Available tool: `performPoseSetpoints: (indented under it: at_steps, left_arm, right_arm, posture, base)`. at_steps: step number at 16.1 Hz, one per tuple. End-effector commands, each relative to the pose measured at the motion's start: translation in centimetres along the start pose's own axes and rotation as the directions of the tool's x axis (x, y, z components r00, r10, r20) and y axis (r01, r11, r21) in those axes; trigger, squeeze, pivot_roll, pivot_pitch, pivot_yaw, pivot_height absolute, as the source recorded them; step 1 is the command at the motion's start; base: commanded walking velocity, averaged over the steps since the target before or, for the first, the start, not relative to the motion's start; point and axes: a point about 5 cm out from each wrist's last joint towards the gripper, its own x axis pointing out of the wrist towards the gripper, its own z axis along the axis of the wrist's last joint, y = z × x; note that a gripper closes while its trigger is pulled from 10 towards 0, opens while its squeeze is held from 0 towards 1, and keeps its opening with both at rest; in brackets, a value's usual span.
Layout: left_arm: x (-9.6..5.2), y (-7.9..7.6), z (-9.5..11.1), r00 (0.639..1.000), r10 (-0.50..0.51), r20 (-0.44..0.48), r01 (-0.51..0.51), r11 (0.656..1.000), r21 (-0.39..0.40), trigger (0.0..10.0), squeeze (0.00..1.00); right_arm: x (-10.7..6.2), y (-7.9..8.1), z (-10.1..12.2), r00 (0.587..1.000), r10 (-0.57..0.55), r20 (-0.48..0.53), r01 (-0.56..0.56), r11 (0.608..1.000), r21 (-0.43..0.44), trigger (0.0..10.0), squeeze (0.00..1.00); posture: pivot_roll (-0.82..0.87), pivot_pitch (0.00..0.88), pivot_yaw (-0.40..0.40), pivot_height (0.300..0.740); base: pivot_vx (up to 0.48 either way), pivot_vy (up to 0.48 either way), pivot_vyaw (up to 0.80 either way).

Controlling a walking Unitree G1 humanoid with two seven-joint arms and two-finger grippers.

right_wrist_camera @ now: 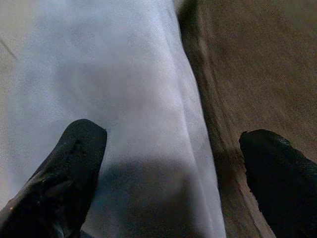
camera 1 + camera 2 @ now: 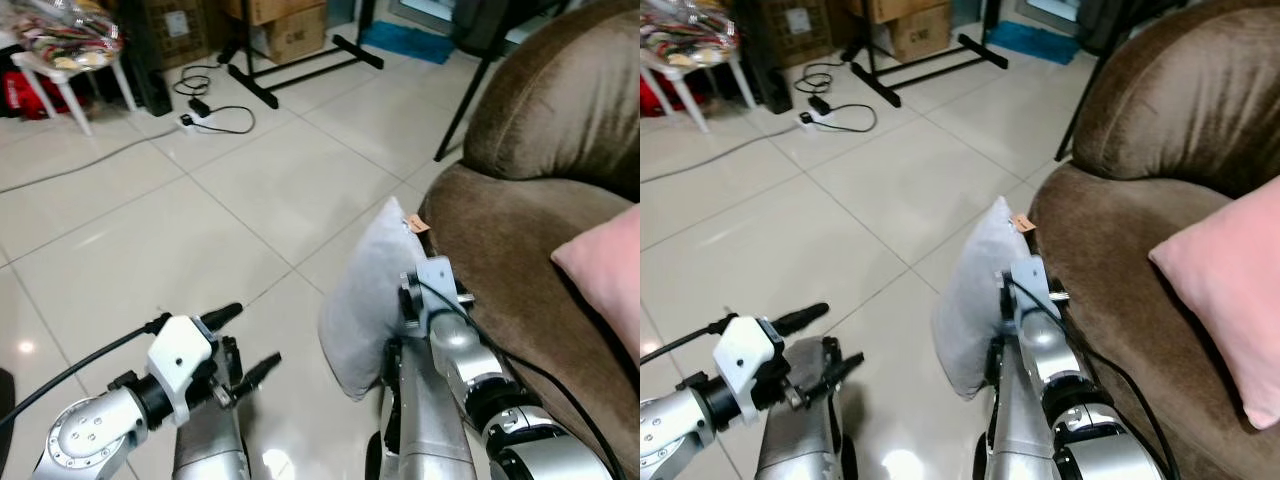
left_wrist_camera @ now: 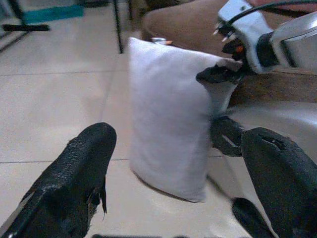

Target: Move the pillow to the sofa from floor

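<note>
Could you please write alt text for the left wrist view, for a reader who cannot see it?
A grey pillow stands upright on the tiled floor against the brown sofa, with the right gripper straddling its upper corner. The left gripper's open black fingers frame the foreground, short of the pillow.

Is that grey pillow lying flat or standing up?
Standing up: the grey pillow is on edge, on the tiled floor, beside the brown sofa.

Our right gripper [image 1: 173, 163]: fingers spread wide, arm reaching forward. Our left gripper [image 2: 250, 345]: fingers parted, held low.
</note>
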Motion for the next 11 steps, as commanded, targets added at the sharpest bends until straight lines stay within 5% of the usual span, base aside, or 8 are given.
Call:
performPoseSetpoints:
  at_steps: [1,2,3,4,11]
  left_arm:
    - [-0.1,-0.6,0.1,0.999,-0.049,-0.009,0.049,0.999,-0.018,10.0,0.00]
    - [-0.2,-0.7,0.1,0.998,-0.065,-0.013,0.065,0.998,-0.022,10.0,0.00]
    - [-0.3,-0.8,0.1,0.997,-0.071,-0.014,0.071,0.997,-0.023,10.0,0.00]
    - [-0.3,-0.7,0.2,0.997,-0.078,-0.016,0.077,0.997,-0.024,10.0,0.00]
    - [0.0,-0.5,0.4,0.995,-0.097,-0.017,0.096,0.995,-0.023,10.0,0.00]
  right_arm:
    - [0.0,-0.1,-1.0,0.999,-0.006,-0.044,0.006,1.000,-0.005,5.6,0.00]
    - [-0.1,0.1,-1.5,0.997,0.011,-0.072,-0.009,0.999,0.037,2.6,0.00]
    - [-0.1,0.2,-1.7,0.997,0.018,-0.081,-0.013,0.998,0.061,2.6,0.00]
    - [-0.1,0.4,-2.0,0.996,0.033,-0.087,-0.025,0.995,0.097,0.0,0.00]
    - [-0.1,1.0,-1.6,0.995,0.092,-0.047,-0.084,0.985,0.153,0.0,0.00]
  posture:
    - [0.09,0.134,-0.056,0.468]
    - [0.09,0.133,-0.056,0.468]
    - [0.09,0.133,-0.056,0.468]
    - [0.09,0.133,-0.054,0.468]
    - [0.08,0.111,-0.049,0.468]
  base:
    - [0.000,0.000,0.00]
    - [0.000,0.000,0.00]
    - [0.000,0.000,0.00]
    - [0.000,0.000,0.00]
    - [0.000,0.000,0.00]
